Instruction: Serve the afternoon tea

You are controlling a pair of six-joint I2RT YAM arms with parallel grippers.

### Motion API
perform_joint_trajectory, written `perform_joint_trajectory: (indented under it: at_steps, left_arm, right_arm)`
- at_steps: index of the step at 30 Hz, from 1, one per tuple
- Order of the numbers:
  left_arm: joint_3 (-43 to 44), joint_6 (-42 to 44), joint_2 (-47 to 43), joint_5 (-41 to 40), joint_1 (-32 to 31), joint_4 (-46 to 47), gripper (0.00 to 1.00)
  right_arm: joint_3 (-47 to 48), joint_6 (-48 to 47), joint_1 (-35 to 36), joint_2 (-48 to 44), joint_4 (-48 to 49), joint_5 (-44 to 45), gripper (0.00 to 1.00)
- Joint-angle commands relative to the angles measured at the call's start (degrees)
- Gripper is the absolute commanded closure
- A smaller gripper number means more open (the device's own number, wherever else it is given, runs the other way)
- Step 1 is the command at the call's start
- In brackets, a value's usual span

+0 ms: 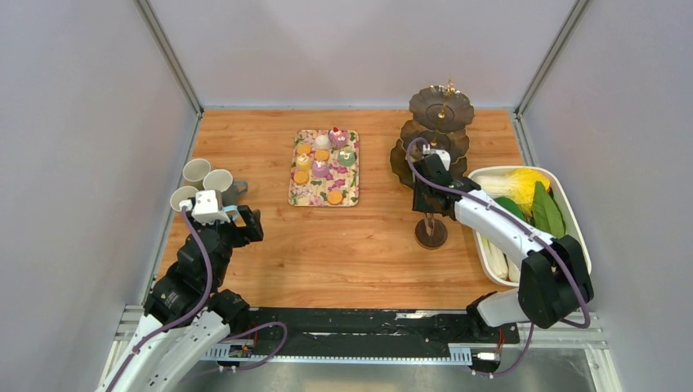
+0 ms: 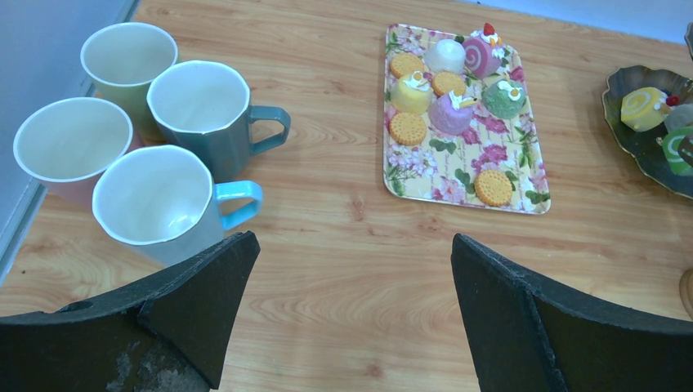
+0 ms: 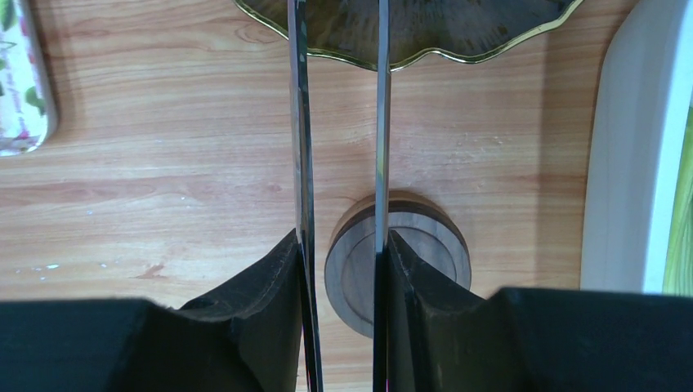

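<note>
Right gripper (image 1: 428, 204), pinching slim metal tongs (image 3: 300, 122), hangs over the coasters (image 3: 425, 253) right of the middle of the table (image 1: 368, 245); cakes (image 1: 320, 167) sit well left, mid-table.

The black two-finger left gripper (image 1: 245, 208) sits at the left of the top view, jaws wide apart. The black right gripper (image 1: 431, 217) points down, right of middle, with its jaws only a little apart.

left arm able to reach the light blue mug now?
Probably yes. The left gripper is open and the light blue mug stands nearest it, nothing between. The teal mug and pink mug crowd only its far side.
</note>
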Motion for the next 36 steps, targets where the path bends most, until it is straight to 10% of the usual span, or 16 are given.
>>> perform_joint_trajectory:
  at_steps: [1,36]
  left_arm:
    - [-0.2,0.5,0.4,0.0,-0.1,0.9,0.00]
    - [-0.2,0.5,0.6,-0.1,-0.1,0.8,0.00]
  right_arm:
    - [0.2,-1.7,-1.6,1.5,3.6,-0.2,0.70]
    - [-0.2,-1.8,-3.8,-2.8,-1.1,-4.7,0.44]
